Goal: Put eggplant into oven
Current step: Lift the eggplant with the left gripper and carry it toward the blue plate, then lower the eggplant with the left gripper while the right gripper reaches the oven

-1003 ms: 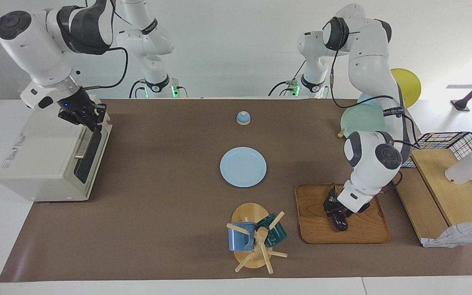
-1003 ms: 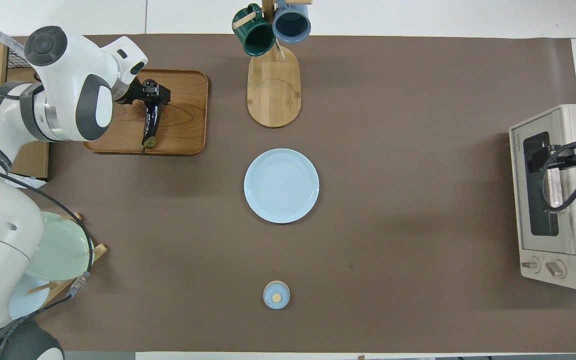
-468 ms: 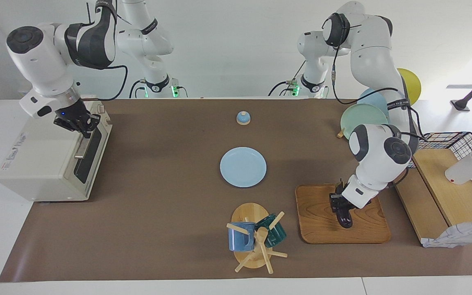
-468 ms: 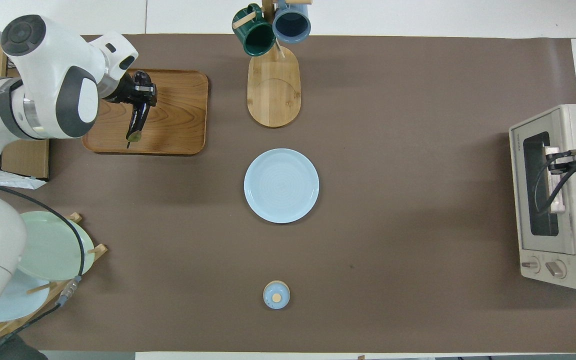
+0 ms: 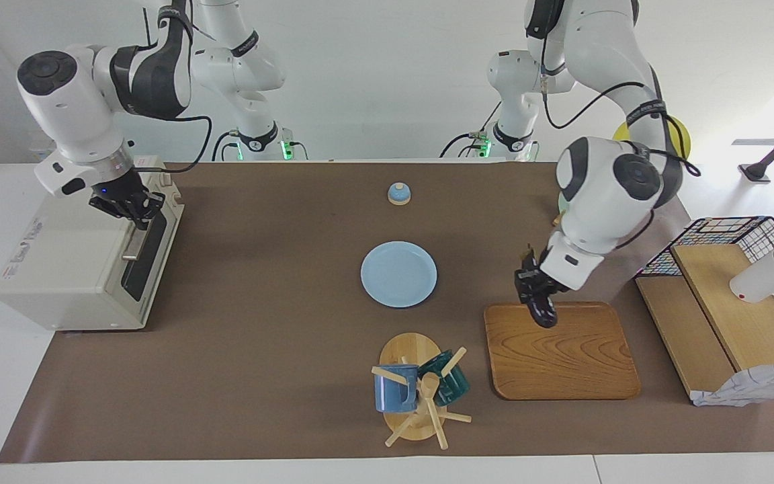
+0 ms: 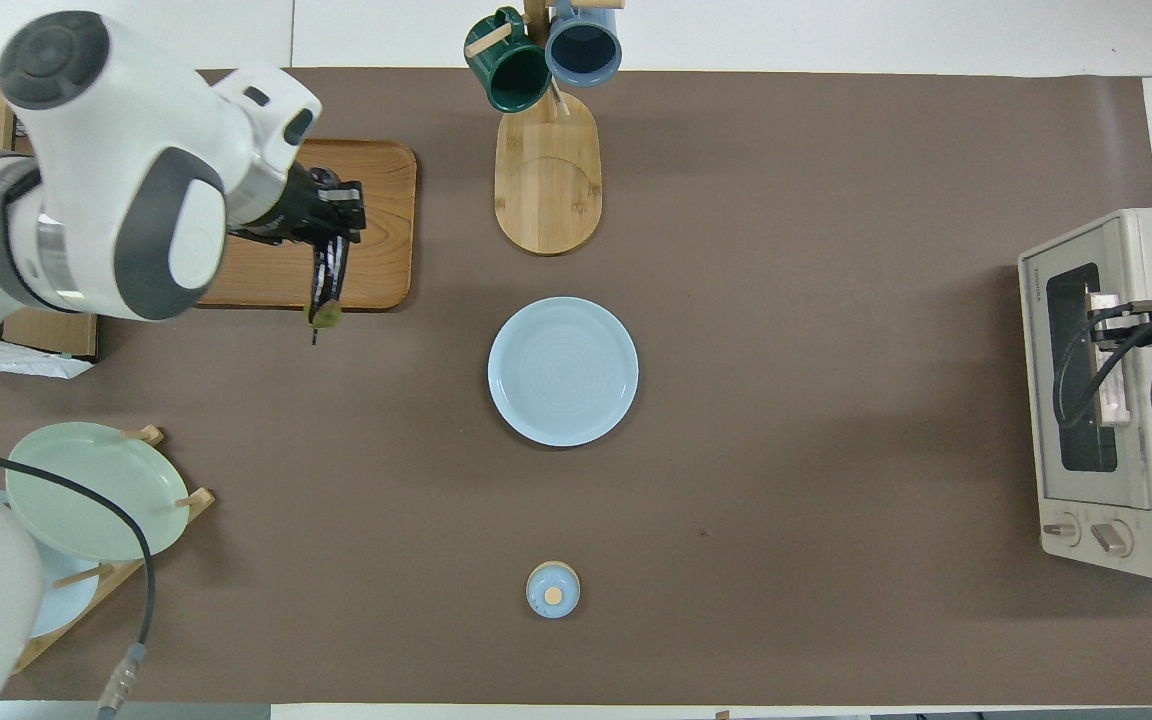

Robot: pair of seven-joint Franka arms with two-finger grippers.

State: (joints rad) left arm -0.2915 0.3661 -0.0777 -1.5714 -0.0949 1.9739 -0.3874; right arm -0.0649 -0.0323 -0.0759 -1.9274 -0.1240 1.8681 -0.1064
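My left gripper (image 5: 533,281) is shut on the eggplant (image 5: 541,308), a slim glossy dark purple one. It holds the eggplant in the air, hanging down, over the edge of the wooden tray (image 5: 562,356) that lies nearer the robots. In the overhead view the left gripper (image 6: 332,214) and the eggplant (image 6: 326,280) show over that same tray edge. The cream-white oven (image 5: 64,262) stands at the right arm's end of the table with its dark glass door closed. My right gripper (image 5: 133,205) is at the upper end of the door's metal bar handle (image 5: 133,240).
A light blue plate (image 5: 398,274) lies mid-table. A mug tree (image 5: 420,390) with a blue and a green mug stands beside the tray. A small blue bell (image 5: 399,193) sits nearer the robots. A plate rack (image 6: 86,490) and a wooden shelf with a wire basket (image 5: 729,302) are at the left arm's end.
My left gripper lifted the eggplant off the tray and carried it toward the robots' edge of the tray. My right gripper came down onto the oven handle's end.
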